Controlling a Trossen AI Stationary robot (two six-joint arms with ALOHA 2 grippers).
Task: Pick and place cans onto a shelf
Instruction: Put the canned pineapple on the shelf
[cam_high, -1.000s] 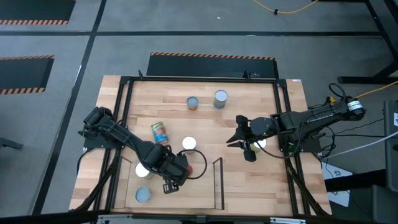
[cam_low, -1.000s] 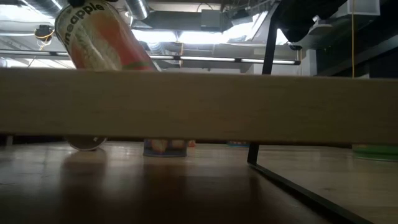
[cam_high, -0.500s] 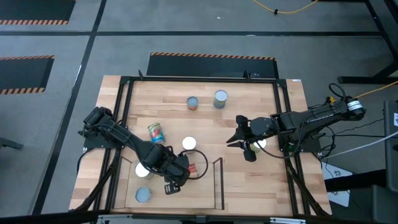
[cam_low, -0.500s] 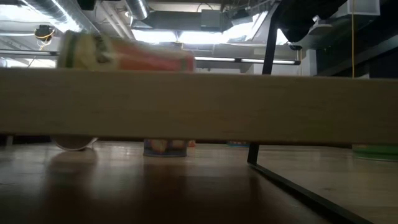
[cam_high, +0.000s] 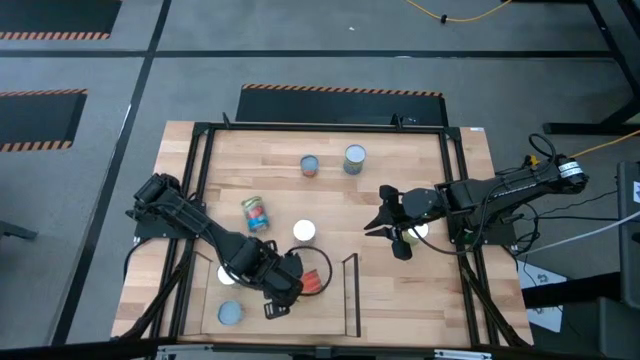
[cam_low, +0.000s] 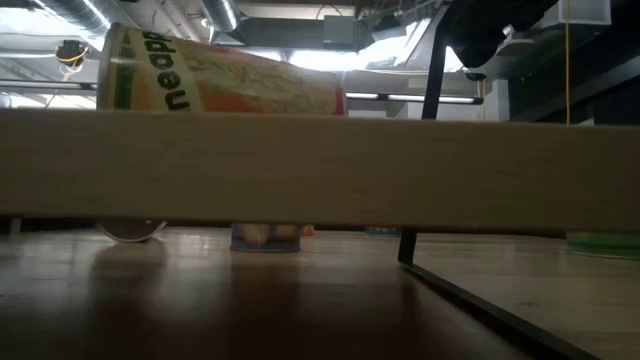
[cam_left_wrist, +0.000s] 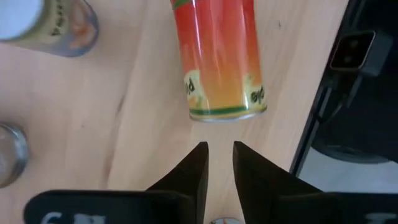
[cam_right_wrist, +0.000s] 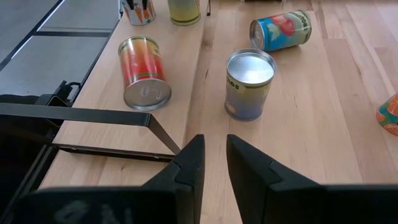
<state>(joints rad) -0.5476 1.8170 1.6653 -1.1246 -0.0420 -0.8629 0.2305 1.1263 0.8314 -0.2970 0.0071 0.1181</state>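
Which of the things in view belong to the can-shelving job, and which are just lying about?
Job: shelf; orange can lying on it, ahead of the left gripper; upright white-topped can; blue-labelled can on its side; right gripper, waiting over the table.
Lying about: yellow cable and striped tape on the floor.

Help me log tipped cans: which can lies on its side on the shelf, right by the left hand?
The red-and-orange pineapple can, lying on the shelf just beyond the left hand. The shelf's white-topped and grey-topped cans stand upright.
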